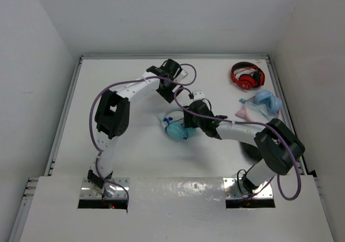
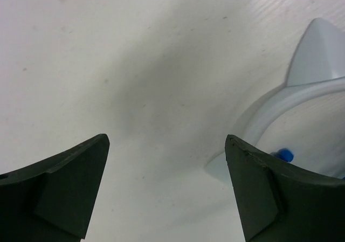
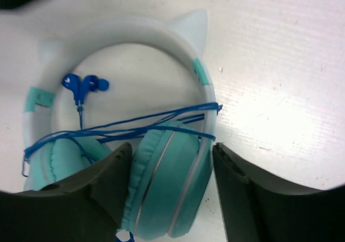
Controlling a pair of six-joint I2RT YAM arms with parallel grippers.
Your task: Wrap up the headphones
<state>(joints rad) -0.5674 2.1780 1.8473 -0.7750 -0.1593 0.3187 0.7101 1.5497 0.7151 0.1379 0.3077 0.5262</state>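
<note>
1. Right gripper [image 3: 170, 147]: jaws spread wide, straddling one round ear cup of the teal over-ear headphones [image 3: 161, 32]; contact unclear.
2. Left gripper [image 2: 167, 139]: released, empty, beside the headband's pale point.
3. Headphones lie mid white table [image 1: 140, 156], thin blue cable [image 3: 135, 126] strung across the headband.

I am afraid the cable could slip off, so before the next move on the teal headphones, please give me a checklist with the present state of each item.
1. Left gripper free: ok, open, nothing between its fingers.
2. Right gripper around one ear cup of the headphones: ok, a finger on each side.
3. Firm grip on that cup: cannot tell.
4. Cable wound across the headband: ok, several strands span it.
5. Earbud end secured: not ok, it lies loose inside the headband loop.
6. Red headphones out of the way: ok, at the far right corner.
</note>
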